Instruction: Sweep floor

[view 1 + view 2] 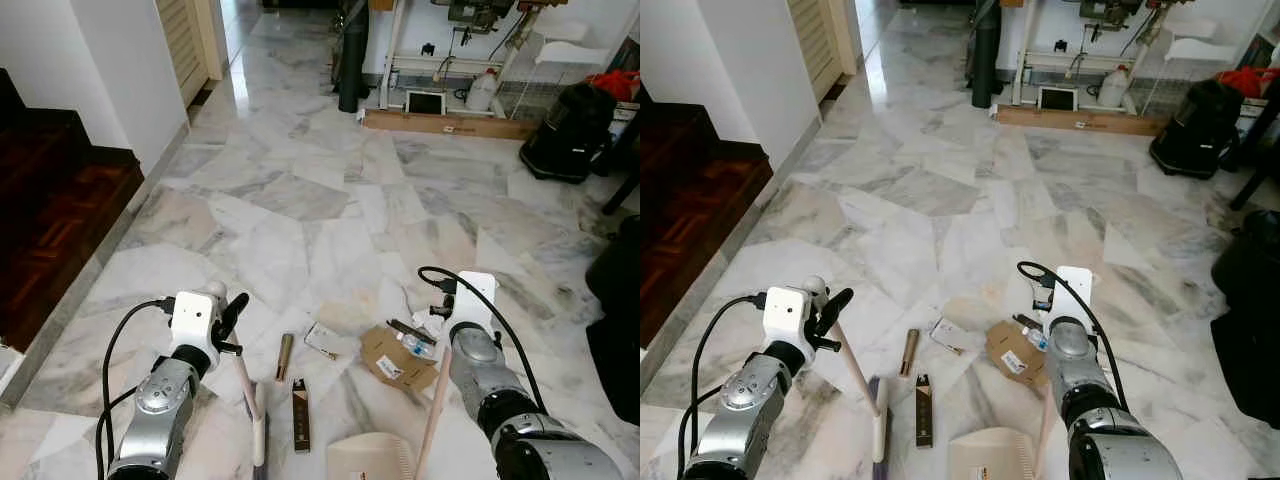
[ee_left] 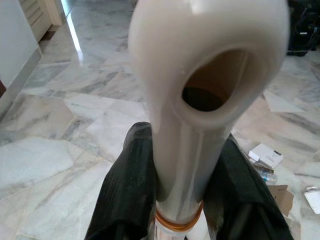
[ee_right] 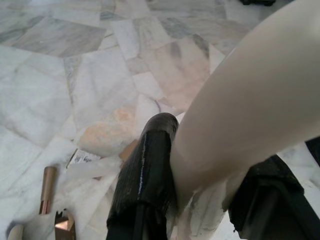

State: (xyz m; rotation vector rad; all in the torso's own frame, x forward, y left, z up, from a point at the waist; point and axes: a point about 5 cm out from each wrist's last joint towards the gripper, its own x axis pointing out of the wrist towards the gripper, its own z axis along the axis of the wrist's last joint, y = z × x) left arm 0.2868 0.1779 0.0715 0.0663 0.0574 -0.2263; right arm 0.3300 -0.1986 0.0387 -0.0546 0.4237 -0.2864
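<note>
Your left gripper [image 2: 185, 195] is at 7 o'clock in the head view, its two black fingers [image 2: 127, 185] pressed on both sides of the broom handle [image 1: 243, 385]. The broom head [image 1: 259, 440] rests on the marble floor [image 1: 300, 200] at about 6 o'clock. Your right gripper [image 3: 200, 195] is at 5 o'clock, its jaws closed around the cream dustpan handle [image 3: 250, 115]. The dustpan [image 1: 370, 458] lies at 6 o'clock. Just beyond it you see litter: a cardboard piece [image 1: 397, 357], a small white box [image 1: 322, 340], a brown tube [image 1: 284, 357] and a dark box [image 1: 300, 415].
</note>
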